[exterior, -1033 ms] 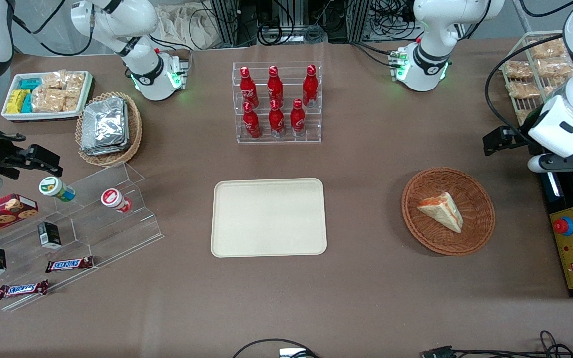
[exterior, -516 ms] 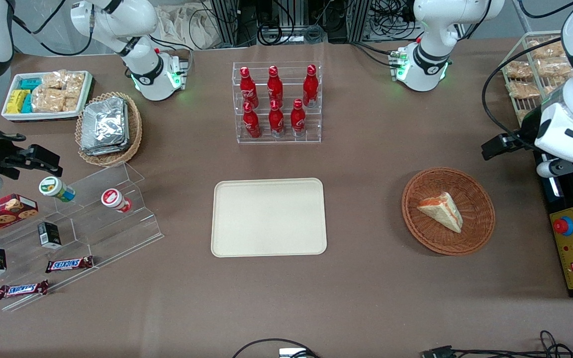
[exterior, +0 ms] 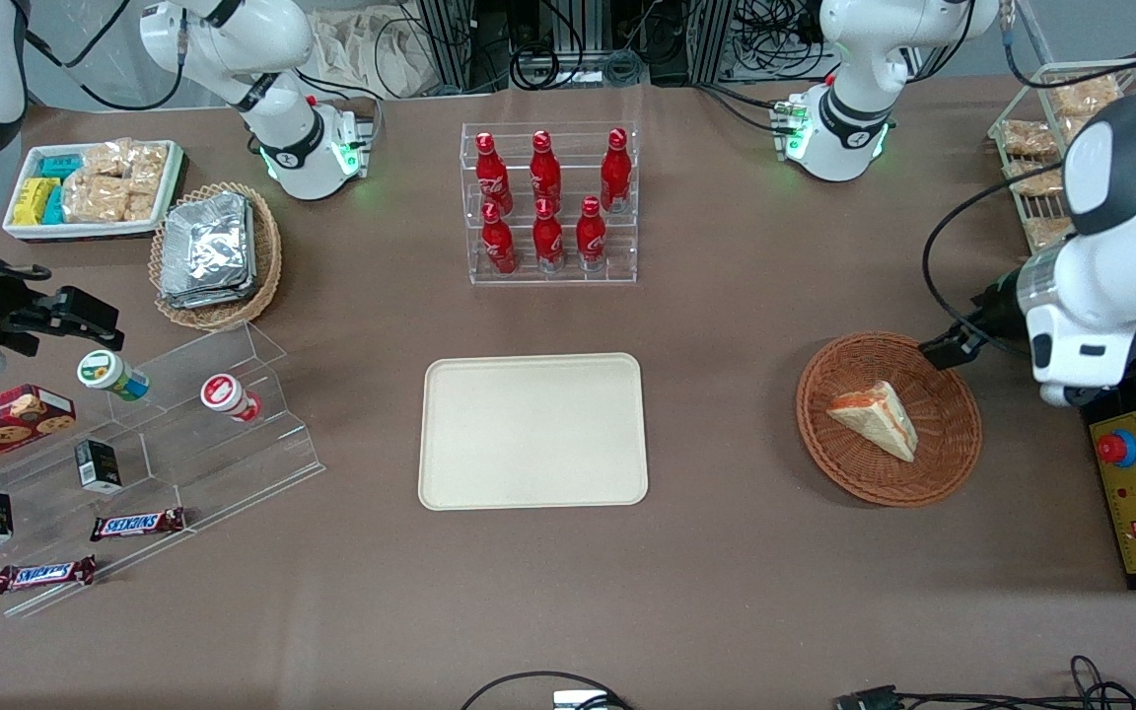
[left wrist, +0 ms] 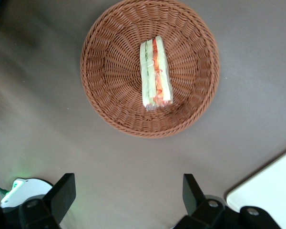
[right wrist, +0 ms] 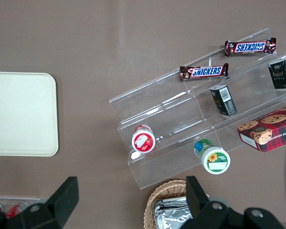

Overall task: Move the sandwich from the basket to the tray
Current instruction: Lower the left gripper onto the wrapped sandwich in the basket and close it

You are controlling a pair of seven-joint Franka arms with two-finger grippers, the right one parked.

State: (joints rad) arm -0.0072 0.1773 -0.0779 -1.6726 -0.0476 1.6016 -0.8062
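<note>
Wicker basket [left wrist: 150,67] cradles sandwich [left wrist: 156,73]; hand [left wrist: 126,193] spread wide above, wrist and front views.

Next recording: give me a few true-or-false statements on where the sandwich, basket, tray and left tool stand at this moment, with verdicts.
1. The triangular sandwich wedge lies in the round reddish-brown wicker basket. True.
2. The flat cream-beige tray holds a sandwich. False: nothing lies on it.
3. The left tool is open and grips nothing. True.
4. The left tool touches the sandwich. False: it is apart from it, near the basket's rim.
5. Six red bottles stand in the clear rack. True.
</note>
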